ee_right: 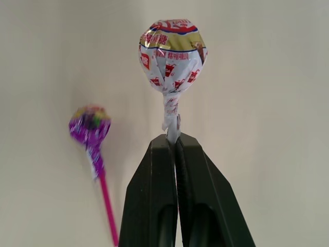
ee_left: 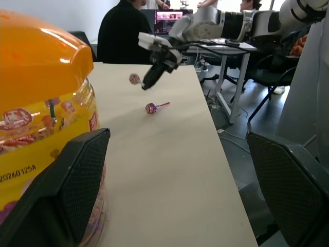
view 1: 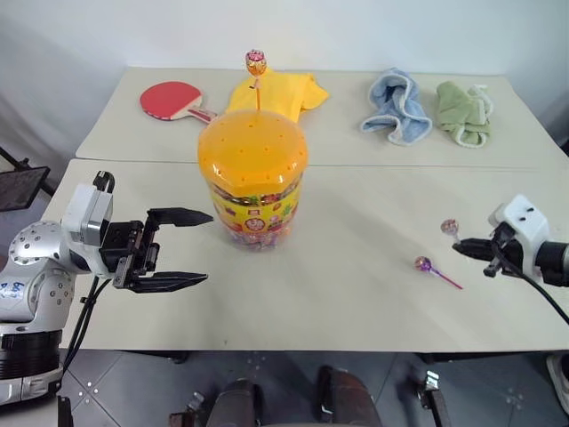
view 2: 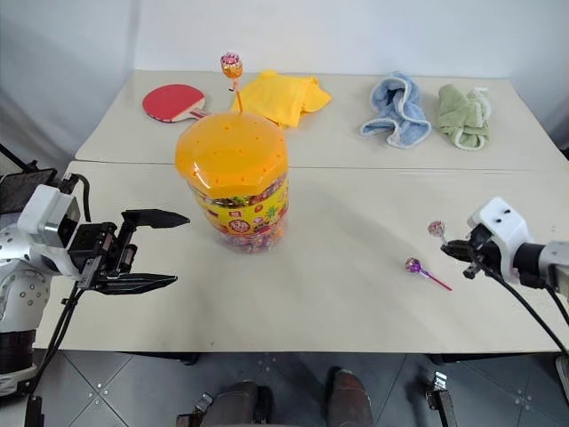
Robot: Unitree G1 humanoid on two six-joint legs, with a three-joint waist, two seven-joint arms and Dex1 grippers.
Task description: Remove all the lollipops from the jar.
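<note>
Silvery lollipop (ee_right: 172,56) pinched in right end effector (ee_right: 175,141), purple lollipop (ee_right: 90,125) beside

The jar (view 1: 253,182) is clear glossy plastic under a smooth, shiny orange lid (view 1: 252,149), with a printed glossy label. The right end effector (ee_right: 175,140) has matt black plastic fingers – pinched in them, a lollipop (ee_right: 172,55) in crinkled, shiny printed foil. Just beside it lies a purple lollipop (ee_right: 90,125), its wrapper glossy too. The left end effector (view 1: 191,249) shows finely textured black pads (ee_left: 77,190). The surface (view 1: 356,285) is matt, smooth, pale laminate. Beyond lie soft terry cloths (view 1: 396,107).
</note>
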